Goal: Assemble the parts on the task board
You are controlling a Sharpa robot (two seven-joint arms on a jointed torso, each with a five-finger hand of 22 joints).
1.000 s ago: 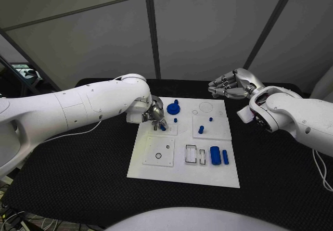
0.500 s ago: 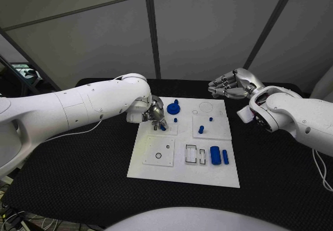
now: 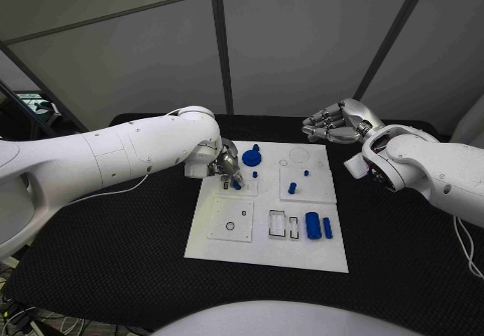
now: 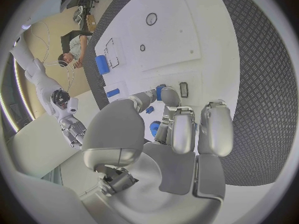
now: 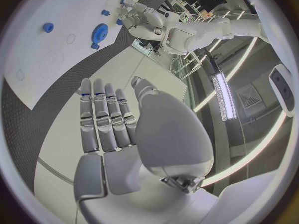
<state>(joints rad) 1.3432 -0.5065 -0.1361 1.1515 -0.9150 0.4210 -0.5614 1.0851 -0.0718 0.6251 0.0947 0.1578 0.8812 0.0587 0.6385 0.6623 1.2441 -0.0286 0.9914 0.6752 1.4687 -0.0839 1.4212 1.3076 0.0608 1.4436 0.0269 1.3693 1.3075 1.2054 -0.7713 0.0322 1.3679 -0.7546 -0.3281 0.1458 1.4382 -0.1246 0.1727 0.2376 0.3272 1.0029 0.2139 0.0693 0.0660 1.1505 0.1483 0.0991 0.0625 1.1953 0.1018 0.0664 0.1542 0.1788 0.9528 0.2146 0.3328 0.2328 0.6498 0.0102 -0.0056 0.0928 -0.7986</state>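
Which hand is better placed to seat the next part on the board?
Probably left. The left hand is down over the white board, fingertips at a small blue part. The right hand hovers beyond the board's far edge, holding nothing.

left hand (image 3: 226, 168): fingers curled downward, pinching closed | right hand (image 3: 339, 122): raised, fingers curled, holding nothing

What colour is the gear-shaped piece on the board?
Blue. The gear-shaped piece shows best in the right wrist view.
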